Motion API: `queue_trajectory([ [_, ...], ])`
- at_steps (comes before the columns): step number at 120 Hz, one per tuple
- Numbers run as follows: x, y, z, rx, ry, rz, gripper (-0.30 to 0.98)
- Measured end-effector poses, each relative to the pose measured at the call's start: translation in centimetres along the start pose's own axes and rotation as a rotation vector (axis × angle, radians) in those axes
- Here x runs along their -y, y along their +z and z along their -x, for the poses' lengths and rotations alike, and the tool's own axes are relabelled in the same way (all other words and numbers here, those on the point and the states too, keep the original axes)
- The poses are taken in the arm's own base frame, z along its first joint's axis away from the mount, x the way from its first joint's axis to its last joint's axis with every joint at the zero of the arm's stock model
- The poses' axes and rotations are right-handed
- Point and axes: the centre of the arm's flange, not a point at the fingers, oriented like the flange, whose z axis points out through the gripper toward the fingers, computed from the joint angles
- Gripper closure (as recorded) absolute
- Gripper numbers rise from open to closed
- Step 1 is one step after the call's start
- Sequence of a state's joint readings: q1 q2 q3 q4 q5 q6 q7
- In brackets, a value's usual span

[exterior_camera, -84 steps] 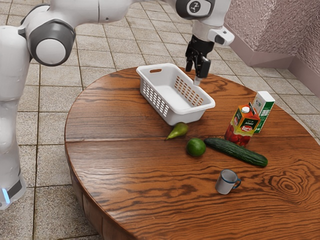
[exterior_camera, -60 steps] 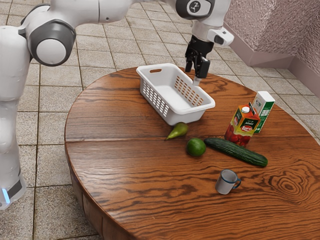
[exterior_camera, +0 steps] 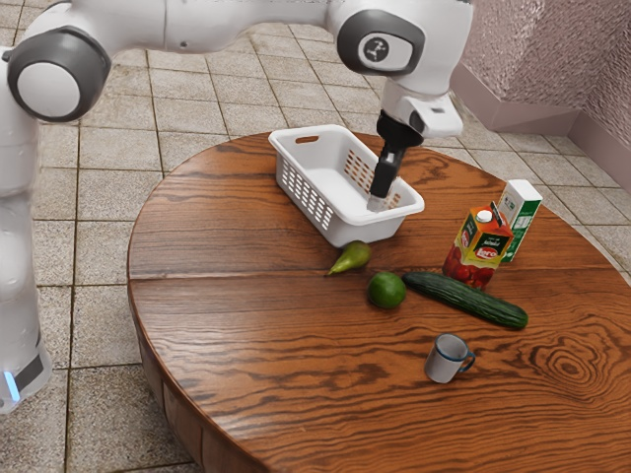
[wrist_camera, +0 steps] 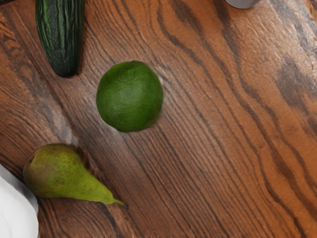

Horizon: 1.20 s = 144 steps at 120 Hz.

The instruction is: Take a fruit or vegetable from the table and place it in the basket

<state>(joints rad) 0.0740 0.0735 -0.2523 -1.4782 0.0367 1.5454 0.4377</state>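
In the exterior view my gripper (exterior_camera: pixel 379 203) points down and overlaps the near part of the white basket (exterior_camera: pixel 368 233), holding nothing that I can see; its spread is hidden by the side-on angle. A green pear (exterior_camera: pixel 351 257) lies beside the basket, then a round lime (exterior_camera: pixel 386 291) and a long dark cucumber (exterior_camera: pixel 467 300). The wrist view looks down on the lime (wrist_camera: pixel 130 96), with the pear (wrist_camera: pixel 63 173) between it and the white basket edge (wrist_camera: pixel 16 208), and one end of the cucumber (wrist_camera: pixel 60 39). All three lie on the wooden table (exterior_camera: pixel 246 345).
A red juice carton (exterior_camera: pixel 477 248) stands behind the cucumber, with a white and green carton (exterior_camera: pixel 522 215) close by it. A grey mug (exterior_camera: pixel 447 358) stands in front of the cucumber, toward the exterior view's lower edge.
My hand has turned and come lower in the exterior view, moving from behind the basket's far rim to in front of that rim. The produce and basket have not moved.
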Motion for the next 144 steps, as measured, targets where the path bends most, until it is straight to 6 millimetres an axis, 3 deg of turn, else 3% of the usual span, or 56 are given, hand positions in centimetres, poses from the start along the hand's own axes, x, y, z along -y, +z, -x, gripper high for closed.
queue_trajectory([
  [9,-2.2,0.8,0.3,0.006,0.102,-0.014,0.00],
  [26,-6.0,2.7,-1.2,0.003,0.285,-0.016,0.00],
  [38,-7.8,4.4,-4.1,-0.023,0.407,-0.006,0.00],
  [45,-5.8,6.0,-6.6,-0.043,0.434,0.007,0.00],
  [52,-2.7,6.6,-7.1,-0.060,0.426,0.004,0.00],
  [61,-0.9,6.8,-8.1,-0.079,0.447,-0.010,0.00],
  [86,-0.1,9.9,-9.8,-0.062,0.534,0.001,0.00],
  [119,3.0,12.4,-9.3,-0.026,0.564,-0.001,0.00],
  [144,3.6,13.9,-9.5,-0.011,0.612,0.010,0.00],
])
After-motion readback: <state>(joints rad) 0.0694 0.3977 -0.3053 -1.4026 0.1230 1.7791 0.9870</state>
